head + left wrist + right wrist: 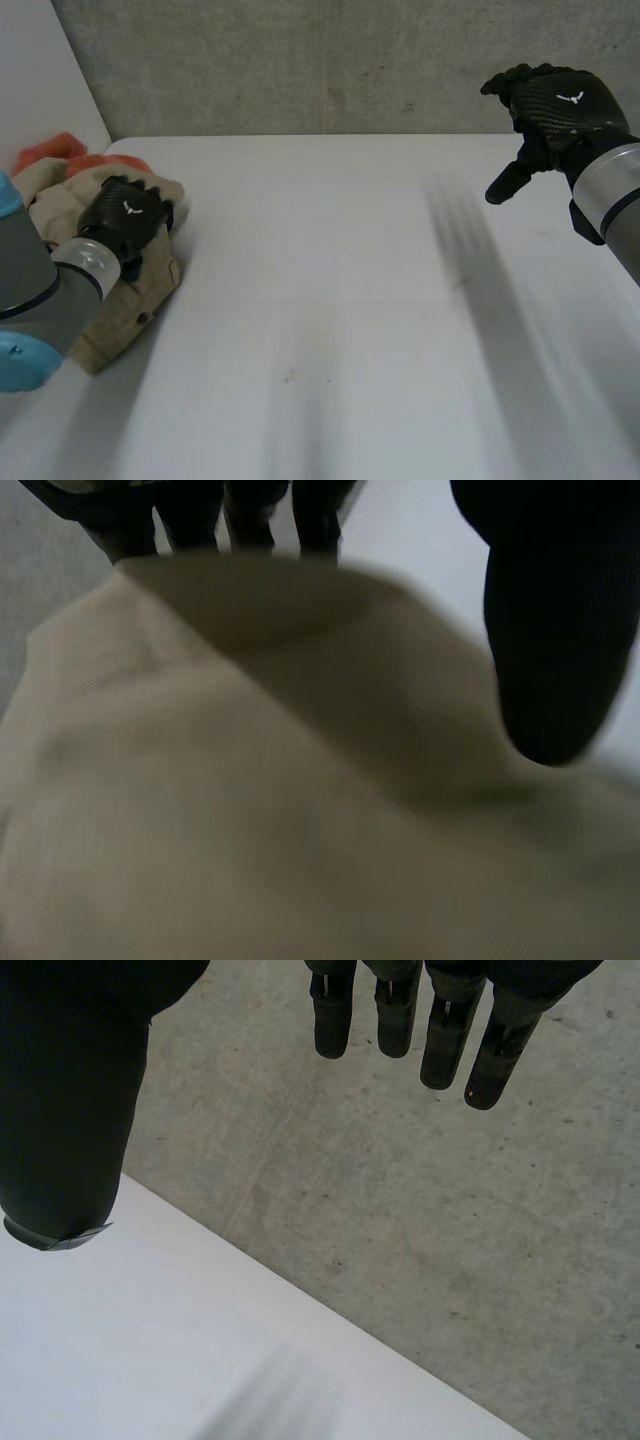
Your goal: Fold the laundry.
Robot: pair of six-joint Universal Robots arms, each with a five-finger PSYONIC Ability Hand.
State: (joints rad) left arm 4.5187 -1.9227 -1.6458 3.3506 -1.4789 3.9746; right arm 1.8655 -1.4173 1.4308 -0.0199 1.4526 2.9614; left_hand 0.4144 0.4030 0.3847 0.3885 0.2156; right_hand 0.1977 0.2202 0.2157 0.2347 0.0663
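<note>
garment (118, 318) under open left robot hand (130, 218); wrist view shows right robot hand (70, 1090) fingers (445, 1035) straight.

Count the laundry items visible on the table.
2: a beige garment under the left hand, and an orange garment behind it. More may be hidden underneath.

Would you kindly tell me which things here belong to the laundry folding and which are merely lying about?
Belonging to the job:
- beige garment, bunched at the table's left edge
- orange cloth behind it, probably laundry too
- left hand, on the beige garment
- right hand, open, raised, holding nothing

Just there:
- white table
- concrete wall
</note>
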